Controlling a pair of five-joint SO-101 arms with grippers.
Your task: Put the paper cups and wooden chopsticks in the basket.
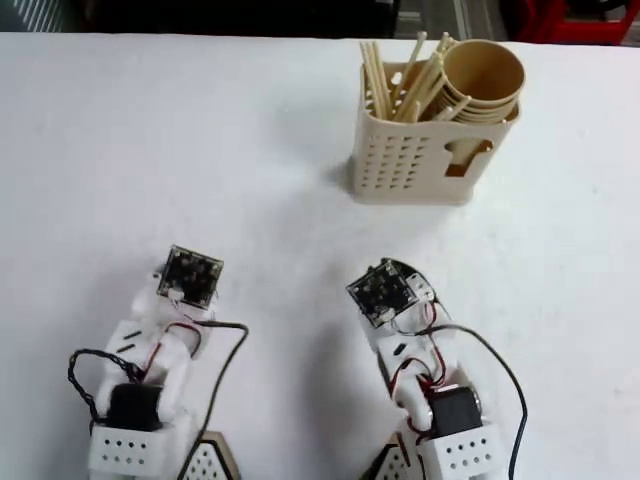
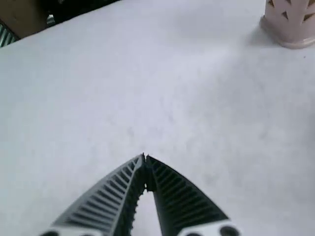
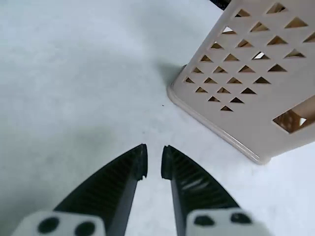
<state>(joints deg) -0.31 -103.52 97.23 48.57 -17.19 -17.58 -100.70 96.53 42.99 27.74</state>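
- As seen from the high view, the basket (image 1: 410, 160) stands upright on the far right part of the white table (image 1: 200, 150). The paper cups (image 1: 485, 75), stacked one into another, are held in its right side. The wooden chopsticks (image 1: 400, 75) are held in its left side, where they lean and stick out above the rim.
- In the same view the left arm (image 1: 150, 360) and the right arm (image 1: 420, 360) are placed side by side at the near edge. The basket lies beyond the right arm and is well apart from the left arm.
- In the left wrist view the left gripper (image 2: 145, 158) is clenched: its two ribbed tips touch each other and nothing is grasped between them. It is held over bare table (image 2: 147, 73). A corner of the basket (image 2: 290, 24) is seen far off, well apart from the tips.
- In the right wrist view the right gripper (image 3: 152, 162) is released a little: a narrow gap is left between its tips and nothing is held in it. The perforated wall of the basket (image 3: 246, 88) is found near, ahead of the tips, but it is not touched. Its base rests on the table (image 3: 74, 59).
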